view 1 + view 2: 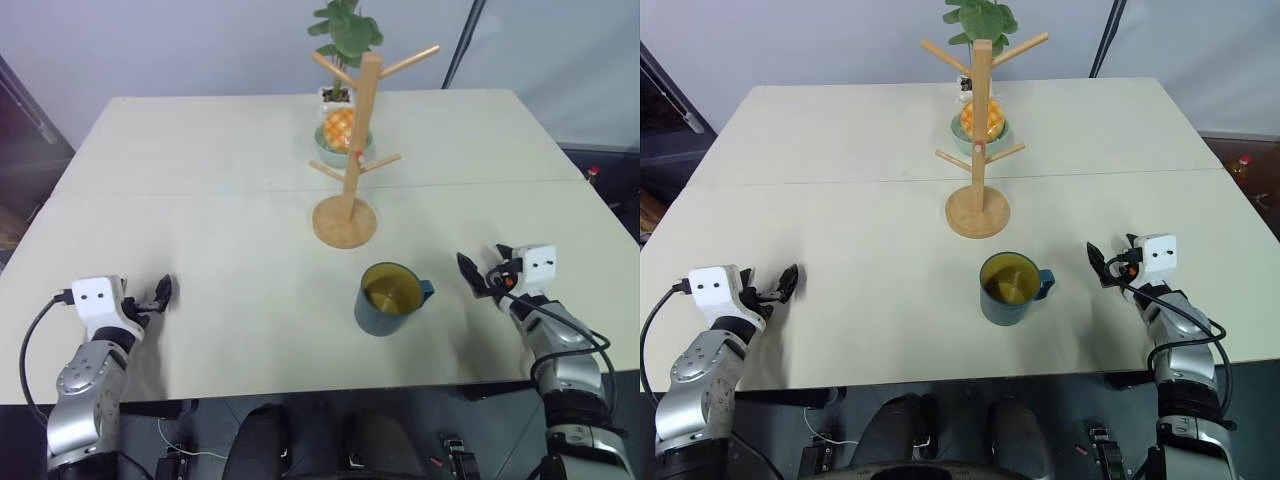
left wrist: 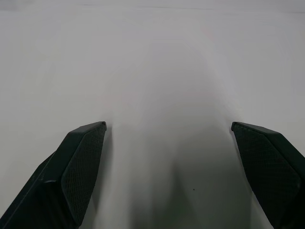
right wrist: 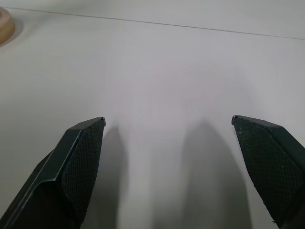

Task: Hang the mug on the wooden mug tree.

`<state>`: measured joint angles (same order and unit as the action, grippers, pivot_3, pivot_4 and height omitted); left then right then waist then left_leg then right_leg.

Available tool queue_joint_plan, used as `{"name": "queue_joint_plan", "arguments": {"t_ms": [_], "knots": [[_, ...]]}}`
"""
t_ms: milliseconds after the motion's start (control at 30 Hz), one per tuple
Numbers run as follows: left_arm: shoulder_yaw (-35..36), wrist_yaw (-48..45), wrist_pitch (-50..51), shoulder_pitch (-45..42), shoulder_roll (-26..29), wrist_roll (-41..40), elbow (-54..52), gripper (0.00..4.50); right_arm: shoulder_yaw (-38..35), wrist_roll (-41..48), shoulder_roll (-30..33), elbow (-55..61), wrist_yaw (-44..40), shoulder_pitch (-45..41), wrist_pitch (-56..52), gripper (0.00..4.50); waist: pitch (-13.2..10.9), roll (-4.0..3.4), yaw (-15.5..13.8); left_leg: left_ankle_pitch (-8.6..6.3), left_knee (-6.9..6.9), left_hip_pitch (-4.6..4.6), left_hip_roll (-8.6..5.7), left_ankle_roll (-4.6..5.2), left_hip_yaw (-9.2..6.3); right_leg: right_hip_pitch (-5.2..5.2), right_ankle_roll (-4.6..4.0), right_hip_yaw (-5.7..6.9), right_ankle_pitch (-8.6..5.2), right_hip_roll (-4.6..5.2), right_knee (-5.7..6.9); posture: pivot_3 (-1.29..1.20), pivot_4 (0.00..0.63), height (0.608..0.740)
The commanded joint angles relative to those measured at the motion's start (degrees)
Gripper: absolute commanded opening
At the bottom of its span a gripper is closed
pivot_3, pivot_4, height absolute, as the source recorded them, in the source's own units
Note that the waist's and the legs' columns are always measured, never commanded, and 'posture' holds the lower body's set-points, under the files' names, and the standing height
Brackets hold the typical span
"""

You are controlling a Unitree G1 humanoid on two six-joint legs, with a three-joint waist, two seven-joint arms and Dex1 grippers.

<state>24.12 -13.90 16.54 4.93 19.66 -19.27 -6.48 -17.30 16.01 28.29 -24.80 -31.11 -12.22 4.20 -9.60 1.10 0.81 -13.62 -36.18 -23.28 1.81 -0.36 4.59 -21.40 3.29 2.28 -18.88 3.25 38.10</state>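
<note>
Dark teal-blue mug with yellow interior upright on pale table, near light wooden mug tree; left gripper and right gripper both spread apart, empty.

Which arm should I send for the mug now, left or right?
Right, probably. The mug stands upright nearer the right gripper, and its handle points toward that side. The left gripper sits farther off. Both are open and empty.

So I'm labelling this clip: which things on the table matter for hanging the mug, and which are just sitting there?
For the job:
mug, upright, handle toward the right gripper
mug tree, pegs bare
right gripper, open, nearest the mug

Just there:
bowl of fruit behind the tree
plant
left gripper, open, off to the side
</note>
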Motion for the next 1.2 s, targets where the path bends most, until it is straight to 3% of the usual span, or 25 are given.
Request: {"name": "queue_joint_plan", "arguments": {"t_ms": [33,333,700,967,1100,1200], "knots": [[0.52,-0.14,-1.1,0.19,-0.03,-0.34,-1.44,4.5,-0.49,0.14,-0.2,0.55,0.43,0.14,0.4,4.42,0.0,0.0,0.0,0.0,0.0,0.0,0.0,0.0,0.0,0.0,0.0,0.0,0.0,0.0,0.0,0.0,0.15,0.74],[-0.4,-1.81,-1.19,-0.41,0.36,-0.92,-2.05,4.5,-0.81,0.43,-0.25,2.67,1.06,1.52,0.1,4.42,0.0,0.0,-0.01,0.0,0.0,0.0,0.0,0.0,0.0,0.0,0.0,0.0,0.0,0.0,0.0,0.0,0.15,0.74],[-8.23,-14.57,-4.4,4.36,4.38,-0.75,-9.86,4.5,-1.35,1.49,0.13,9.69,1.32,4.82,-2.33,4.42,0.0,-0.03,0.0,-0.01,0.05,-0.01,0.0,-0.01,0.0,-0.03,-0.05,-0.01,-0.02,0.04,-0.02,0.0,0.15,0.74],[-15.2,-28.21,-12.21,6.81,10.15,-0.18,-12.54,4.5,-5.18,5.43,-0.8,24.99,0.96,18.52,-2.88,4.42,-0.03,-0.16,-0.14,-0.02,0.16,-0.1,-0.01,-0.01,0.0,-0.13,-0.28,0.0,-0.15,0.11,-0.08,0.0,0.15,0.74],[-19.01,-34.26,-11.61,6.08,12.87,-1.47,-13.64,4.5,-2.97,6.76,-0.96,38.01,-2.9,30.96,-4.05,4.42,-0.01,-0.39,0.05,-0.02,0.2,-0.08,0.01,-0.01,0.0,-0.13,-0.31,0.0,-0.17,0.12,-0.1,0.0,0.15,0.74],[-20.52,-36.68,-11.64,5.64,13.66,-1.84,-13.28,4.5,-1.53,6.54,-1.83,42.91,-3.13,35.53,-4.58,4.42,0.01,-0.44,0.26,-0.02,0.2,-0.07,0.01,-0.01,0.01,-0.14,-0.32,-0.01,-0.17,0.12,-0.09,0.0,0.15,0.74]]}}
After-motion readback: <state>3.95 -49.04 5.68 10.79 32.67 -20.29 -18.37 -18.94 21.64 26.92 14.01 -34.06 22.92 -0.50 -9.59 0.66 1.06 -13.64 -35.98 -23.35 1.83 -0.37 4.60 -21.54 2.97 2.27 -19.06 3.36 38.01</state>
